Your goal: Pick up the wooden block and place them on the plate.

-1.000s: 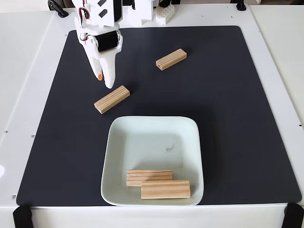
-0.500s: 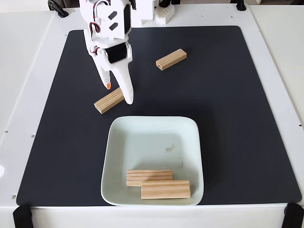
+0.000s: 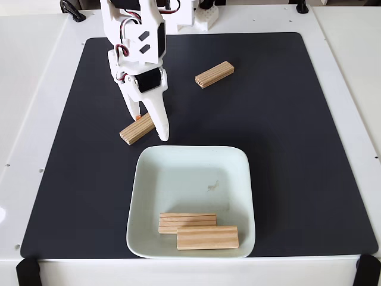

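Four wooden blocks on my list. Two lie side by side in the plate (image 3: 241, 173), toward its near edge: one (image 3: 187, 222) just behind the other (image 3: 207, 237). Two are left on the black mat (image 3: 286, 131): one (image 3: 214, 74) well apart toward the far side, one (image 3: 136, 129) just beyond the plate's far left corner.

Change logged over the last second: my hand (image 3: 150, 127) has come forward and down from the bare mat behind that near block and now stands over it, and the block has turned a little. I read that as the third pick beginning.

Hand state: jaws wide open, holding nothing yet. The white finger (image 3: 159, 119) crosses the block's right end; the orange-tipped one sits at its far edge. Whether either touches the wood, I cannot tell.
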{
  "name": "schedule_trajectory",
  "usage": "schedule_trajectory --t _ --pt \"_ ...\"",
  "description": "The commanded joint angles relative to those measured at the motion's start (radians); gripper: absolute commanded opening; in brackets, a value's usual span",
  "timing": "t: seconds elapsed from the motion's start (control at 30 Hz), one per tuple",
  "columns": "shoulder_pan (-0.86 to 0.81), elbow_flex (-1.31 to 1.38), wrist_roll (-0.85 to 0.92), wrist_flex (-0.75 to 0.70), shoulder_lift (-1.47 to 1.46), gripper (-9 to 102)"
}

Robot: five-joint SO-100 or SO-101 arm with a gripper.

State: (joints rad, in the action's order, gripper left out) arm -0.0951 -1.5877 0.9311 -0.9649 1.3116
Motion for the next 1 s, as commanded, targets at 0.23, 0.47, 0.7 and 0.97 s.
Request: schedule_trajectory --t 0.23,0.47,0.7,0.97 --pt "-0.041 -0.066 -0.002 -0.002 0.021 38" --pt "-0.054 -0.077 -0.009 -0.002 0.021 31" --pt "-0.054 -0.077 -0.009 -0.002 0.021 7" --pt "-0.054 -0.077 -0.009 0.000 0.021 0"
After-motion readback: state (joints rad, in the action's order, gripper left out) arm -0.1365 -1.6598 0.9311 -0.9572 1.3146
